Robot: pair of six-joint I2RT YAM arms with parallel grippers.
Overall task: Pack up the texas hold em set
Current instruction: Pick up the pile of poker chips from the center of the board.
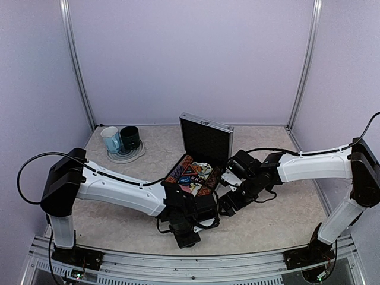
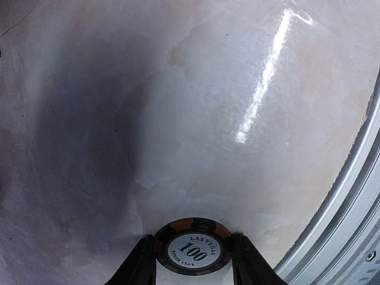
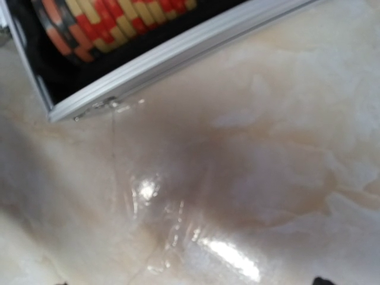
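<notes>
The silver aluminium case [image 1: 205, 139] stands open in the middle of the table, lid upright, with striped chip rows [image 1: 183, 169] and small items in its black tray. My left gripper [image 2: 193, 261] is shut on a black-and-orange "100" poker chip [image 2: 193, 246], held by its edges just above the table near the front rail. My right gripper [image 1: 227, 206] hovers low beside the case's right front corner [image 3: 59, 110]. A red-and-yellow chip row [image 3: 113, 21] shows inside that corner. Two dark fingertips show at the bottom edge, and nothing is between the jaws.
A light-blue mug [image 1: 110, 139] and a dark-green mug [image 1: 130, 138] stand on a plate [image 1: 126, 155] at the back left. A metal rail [image 2: 356, 208] runs along the near table edge, close to my left gripper. Walls enclose the back and both sides.
</notes>
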